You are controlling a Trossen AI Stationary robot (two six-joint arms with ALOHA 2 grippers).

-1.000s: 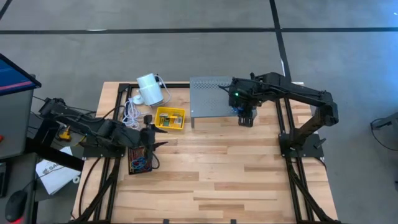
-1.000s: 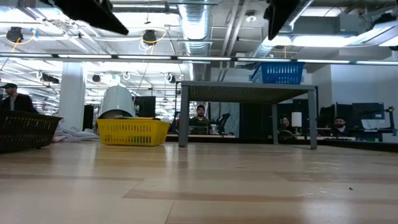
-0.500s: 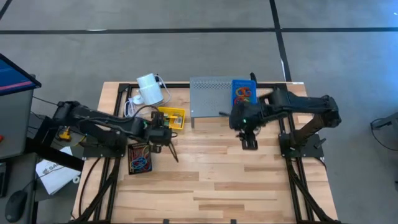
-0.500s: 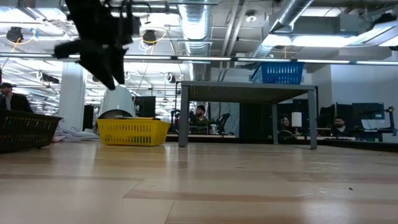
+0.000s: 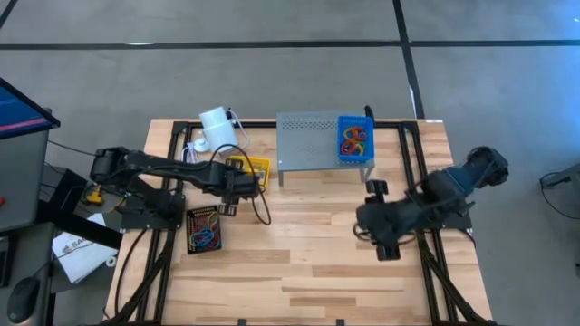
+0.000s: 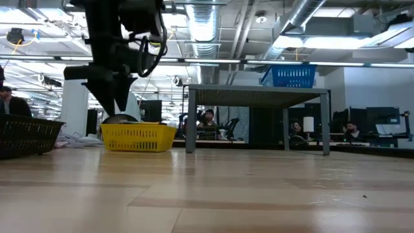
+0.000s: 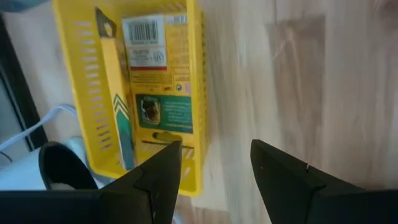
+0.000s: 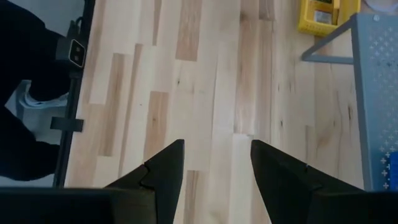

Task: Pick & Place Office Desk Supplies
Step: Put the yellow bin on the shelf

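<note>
A yellow basket (image 5: 251,171) at the far left holds yellow-green crayon boxes (image 7: 152,68) lying flat. My left gripper (image 7: 214,155) hangs open above the basket's near edge, pointing steeply down; it also shows over the yellow basket (image 6: 139,137) in the low view. Coloured rubber bands lie in a black basket (image 5: 204,229) on the table's left and in a blue basket (image 5: 353,140) that stands on the grey shelf (image 5: 308,140). My right gripper (image 8: 217,152) is open above bare wood at the table's right (image 5: 385,243), holding nothing.
A white cylinder (image 5: 217,129) with a coiled white cord stands at the far left corner. The shelf's legs (image 6: 191,123) rise from the table at the back. Bare wood (image 5: 308,263) fills the middle and near part. People sit in the room behind.
My right gripper has left the shelf top, where the blue basket now stands uncovered, and swung toward the table's near right. My left gripper has gone from the black basket toward the yellow basket, sinking and tipping steeply downward. Both stay open.
</note>
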